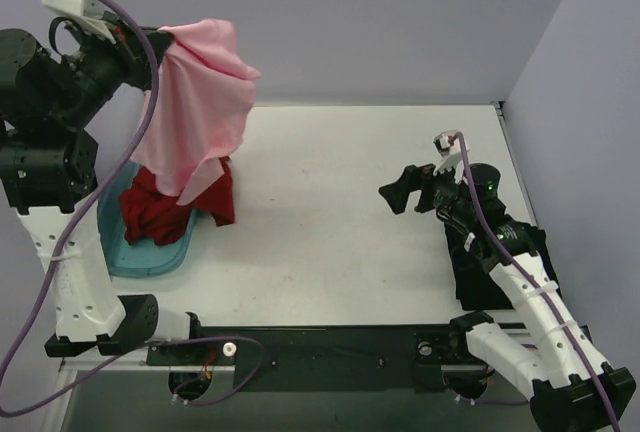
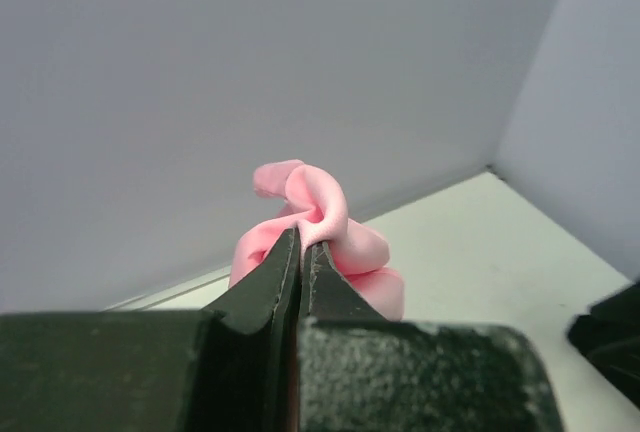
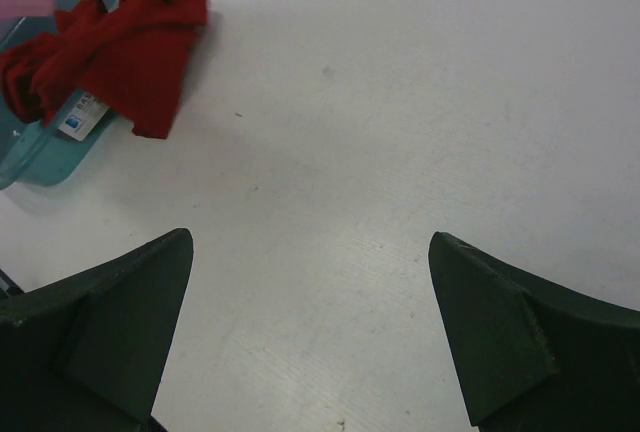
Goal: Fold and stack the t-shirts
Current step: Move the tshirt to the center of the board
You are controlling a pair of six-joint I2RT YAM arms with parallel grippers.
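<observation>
Seen from above, the left gripper (image 1: 152, 50) was high up, pinching the light pink t-shirt (image 1: 195, 102). The shirt hung below it, over the teal bin (image 1: 150, 257). The dark red t-shirt (image 1: 180, 210) lay bunched in that bin, spilling over the rim on the side towards the right gripper (image 1: 402, 194). That gripper was spread wide and held nothing, with bare worktop (image 1: 320, 222) ahead of it. The black t-shirt (image 1: 478, 274) lay behind it under the arm, near the worktop's right edge.

The left wrist camera showed the fingers (image 2: 270, 282) pressed together on a knot of pink cloth just beyond their tips. The worktop's far corner lay below and to the right.

The right wrist camera showed both fingers far apart over open worktop, touching nothing. The dark red t-shirt and the bin, with a white label (image 3: 80, 117) on its side, lay well ahead to the left.
</observation>
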